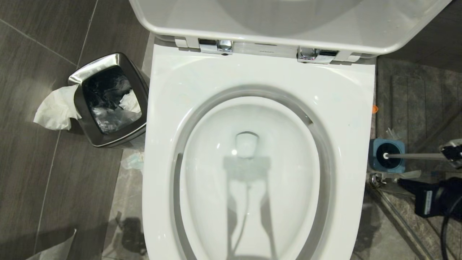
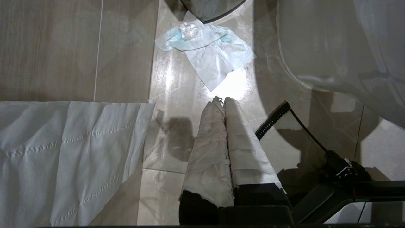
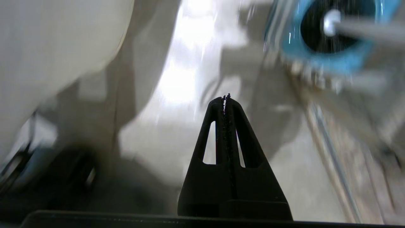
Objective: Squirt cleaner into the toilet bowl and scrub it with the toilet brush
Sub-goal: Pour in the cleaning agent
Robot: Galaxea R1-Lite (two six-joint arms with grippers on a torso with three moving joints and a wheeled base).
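The bowl [image 1: 252, 180] lies open below the head camera, lid raised. The brush [image 1: 415, 156] stands in its blue holder [image 1: 387, 155] on the floor to the bowl's right. The right claw [image 3: 225, 98], fingers pressed together and empty, hangs over the floor between bowl and holder. The left claw [image 2: 221, 100], wrapped in paper, is together too, above the floor near a crumpled tissue [image 2: 208, 50] left of the bowl.

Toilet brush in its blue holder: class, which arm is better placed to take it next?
Right, probably. The toilet brush stands on the robot's right, and the right gripper hovers nearby, empty; the left gripper points at floor tissue.
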